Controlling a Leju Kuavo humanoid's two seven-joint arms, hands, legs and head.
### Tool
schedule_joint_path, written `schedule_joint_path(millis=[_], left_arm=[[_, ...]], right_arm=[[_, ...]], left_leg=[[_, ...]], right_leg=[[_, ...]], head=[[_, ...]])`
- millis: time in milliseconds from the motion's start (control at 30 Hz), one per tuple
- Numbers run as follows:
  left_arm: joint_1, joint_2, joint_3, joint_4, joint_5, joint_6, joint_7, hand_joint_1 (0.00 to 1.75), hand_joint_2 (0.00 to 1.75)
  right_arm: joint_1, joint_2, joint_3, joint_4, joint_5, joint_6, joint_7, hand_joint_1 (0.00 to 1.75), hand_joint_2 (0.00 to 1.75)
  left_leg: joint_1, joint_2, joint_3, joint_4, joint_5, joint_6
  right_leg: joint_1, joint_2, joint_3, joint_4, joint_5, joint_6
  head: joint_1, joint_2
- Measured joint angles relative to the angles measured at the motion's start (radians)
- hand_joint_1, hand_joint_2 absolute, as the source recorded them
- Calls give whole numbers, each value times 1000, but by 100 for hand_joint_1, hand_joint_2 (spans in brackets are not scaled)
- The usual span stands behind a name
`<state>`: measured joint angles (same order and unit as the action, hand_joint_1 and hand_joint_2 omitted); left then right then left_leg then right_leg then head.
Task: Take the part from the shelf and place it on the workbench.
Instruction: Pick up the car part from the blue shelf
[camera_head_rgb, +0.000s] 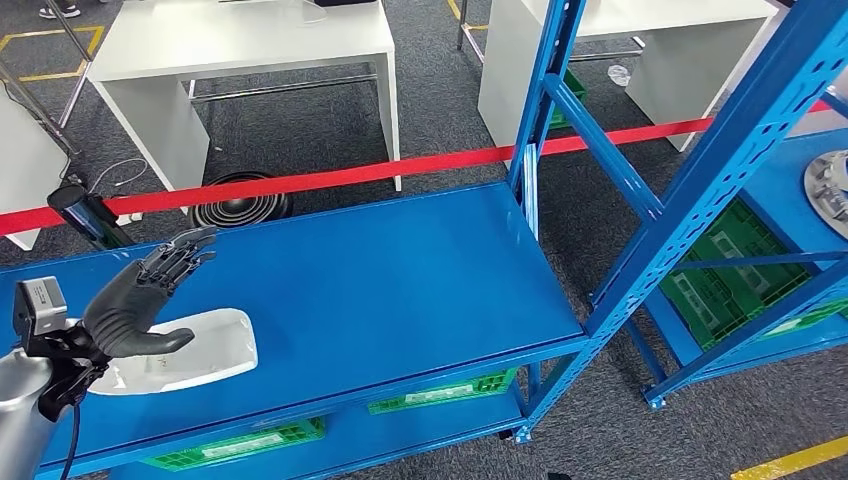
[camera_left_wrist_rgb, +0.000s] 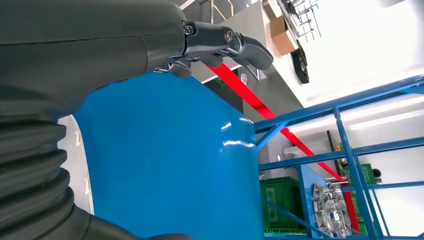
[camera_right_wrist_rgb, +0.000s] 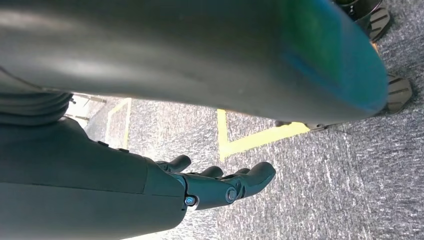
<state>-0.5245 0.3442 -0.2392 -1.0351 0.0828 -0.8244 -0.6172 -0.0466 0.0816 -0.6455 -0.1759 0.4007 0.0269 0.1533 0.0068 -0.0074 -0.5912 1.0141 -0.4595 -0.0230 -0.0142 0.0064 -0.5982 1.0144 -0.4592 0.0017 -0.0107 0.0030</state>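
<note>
One white part (camera_head_rgb: 190, 352) lies flat on the blue worktop (camera_head_rgb: 380, 290), just beneath the left hand (camera_head_rgb: 140, 300), which hovers with fingers spread, grasping nothing. The right hand (camera_right_wrist_rgb: 220, 187) hangs loose. The part looks stiff, light and slick; grip its edges.
</note>
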Motion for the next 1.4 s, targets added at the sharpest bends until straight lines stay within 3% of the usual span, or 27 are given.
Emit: schedule_joint_path(millis=[867,1000,1100,1233,1400], left_arm=[[21,-9,12,-52,60,2,-16,0,175],[34,-15,23,-73,76,6,-1,0,0],[47,-16,24,-91,76,5,7,0,0],[57,-16,24,-105,64,5,9,0,175],[72,-16,24,-125,3,9,-9,0,175]], right_arm=[[0,0,-10,0,5,0,-2,0,0],[0,0,-15,0,11,0,-2,0,0],[0,0,-15,0,14,0,-2,0,0],[0,0,-16,0,15,1,-2,0,0],[0,0,-16,0,19,1,-2,0,0]], left_leg=[[0,0,0,0,0,0],[0,0,0,0,0,0],[0,0,0,0,0,0],[0,0,0,0,0,0],[0,0,0,0,0,0]], right_leg=[[0,0,0,1,0,0],[0,0,0,1,0,0],[0,0,0,1,0,0],[0,0,0,1,-1,0],[0,0,0,1,-1,0]], head=[[0,0],[0,0],[0,0],[0,0],[0,0]])
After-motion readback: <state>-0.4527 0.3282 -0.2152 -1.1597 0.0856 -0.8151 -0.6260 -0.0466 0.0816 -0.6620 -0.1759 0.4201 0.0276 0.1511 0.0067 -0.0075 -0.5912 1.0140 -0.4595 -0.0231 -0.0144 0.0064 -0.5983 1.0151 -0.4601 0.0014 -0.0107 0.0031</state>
